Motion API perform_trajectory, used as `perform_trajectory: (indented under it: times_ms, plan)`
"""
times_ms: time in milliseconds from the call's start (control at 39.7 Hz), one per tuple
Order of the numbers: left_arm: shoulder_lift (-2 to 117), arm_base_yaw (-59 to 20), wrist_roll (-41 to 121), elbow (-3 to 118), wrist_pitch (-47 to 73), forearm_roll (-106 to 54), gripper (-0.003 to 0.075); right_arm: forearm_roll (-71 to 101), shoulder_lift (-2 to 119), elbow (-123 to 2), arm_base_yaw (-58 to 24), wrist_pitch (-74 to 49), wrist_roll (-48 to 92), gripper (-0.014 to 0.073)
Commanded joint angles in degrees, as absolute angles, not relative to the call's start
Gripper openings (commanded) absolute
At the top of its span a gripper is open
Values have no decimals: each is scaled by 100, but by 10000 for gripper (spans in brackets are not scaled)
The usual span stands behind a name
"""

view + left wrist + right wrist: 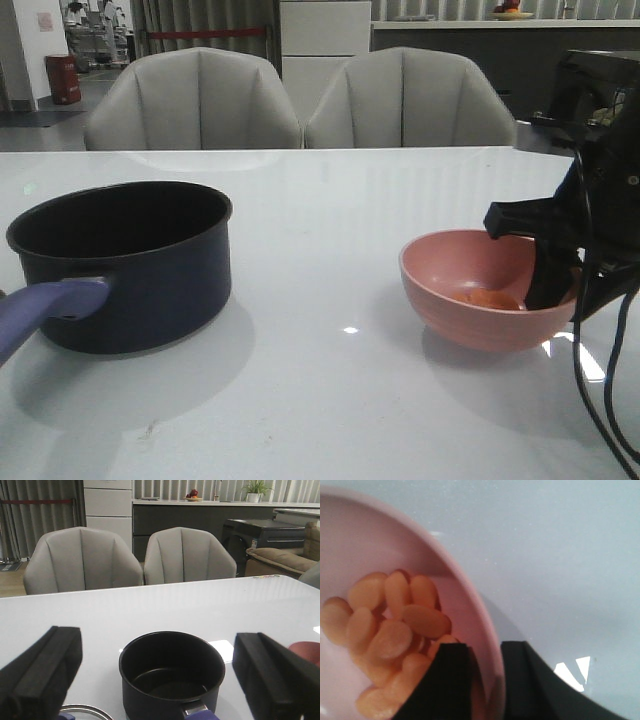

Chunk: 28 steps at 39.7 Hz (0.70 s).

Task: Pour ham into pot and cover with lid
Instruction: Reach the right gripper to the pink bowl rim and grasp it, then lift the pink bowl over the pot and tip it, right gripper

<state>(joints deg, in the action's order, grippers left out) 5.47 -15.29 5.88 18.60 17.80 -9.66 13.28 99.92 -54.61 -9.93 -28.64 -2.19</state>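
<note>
The dark blue pot [130, 270] stands on the left of the white table [330, 400], its purple handle [45, 305] pointing toward me; its inside is black and bare. The ham [490, 297] lies in a pink bowl [470, 300] on the right. My right gripper [550, 290] is shut on the bowl's right rim, one finger inside and one outside. The right wrist view shows this grip [485, 647], the ham slices [390, 625] and the rim [465, 585]. My left gripper [156, 635] is open wide in front of the pot [172, 670]. Only the steel rim and part of the blue knob of the lid [82, 711] show.
Two grey chairs [300, 100] stand along the table's far edge. Black cables [600, 400] hang from the right arm near the table's right front. The pink bowl's edge [307, 652] shows in the left wrist view.
</note>
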Motion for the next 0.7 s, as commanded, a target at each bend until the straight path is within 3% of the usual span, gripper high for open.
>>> perform_trajectory:
  times_ms: [0, 378, 680]
  plan:
    - [612, -1565, 573, 1998, 1334, -1032, 648, 1375, 9720, -5627, -959, -2623, -199, 127]
    - [612, -1565, 573, 1998, 1334, -1032, 648, 1389, 9648, -5854, -966, -2641, -94, 137]
    - [612, -1565, 573, 1998, 1334, -1032, 648, 1376, 8982, -6698, -1807, -2008, 271, 137]
